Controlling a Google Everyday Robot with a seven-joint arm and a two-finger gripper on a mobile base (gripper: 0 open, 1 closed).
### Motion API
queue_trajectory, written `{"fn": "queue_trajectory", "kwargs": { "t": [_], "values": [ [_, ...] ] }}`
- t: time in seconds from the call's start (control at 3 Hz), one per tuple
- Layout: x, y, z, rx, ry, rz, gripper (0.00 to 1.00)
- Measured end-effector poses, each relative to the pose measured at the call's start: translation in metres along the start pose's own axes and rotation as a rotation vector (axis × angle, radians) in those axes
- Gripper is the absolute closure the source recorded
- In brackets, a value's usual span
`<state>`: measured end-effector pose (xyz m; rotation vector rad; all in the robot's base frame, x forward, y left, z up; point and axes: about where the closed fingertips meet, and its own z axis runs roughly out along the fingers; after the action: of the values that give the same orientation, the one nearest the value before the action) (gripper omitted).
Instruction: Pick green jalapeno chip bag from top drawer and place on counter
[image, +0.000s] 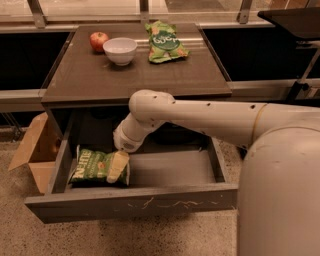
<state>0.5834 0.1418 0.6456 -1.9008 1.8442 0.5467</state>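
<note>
The gripper (117, 167) is hanging inside the drawer (150, 202), at the right end of the chip bag (92, 166), which is lying flat in the drawer's left corner. Whether the gripper is grasping the bag cannot be told. A hold on the crinkly edge alone is probably risking a slip on the lift. The counter's edge is close behind the arm, so a snag seems possible. An apple (99, 41), a bowl (120, 50) and a second bag (165, 41) are occupying the counter's back.
</note>
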Motion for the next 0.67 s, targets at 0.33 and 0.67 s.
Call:
{"fn": "queue_trajectory", "kwargs": {
  "t": [0.33,0.67],
  "values": [
    [0.002,0.002,0.029,-0.018,0.026,0.004,0.00],
    [0.002,0.006,0.049,-0.036,0.035,0.007,0.17]
  ]
}}
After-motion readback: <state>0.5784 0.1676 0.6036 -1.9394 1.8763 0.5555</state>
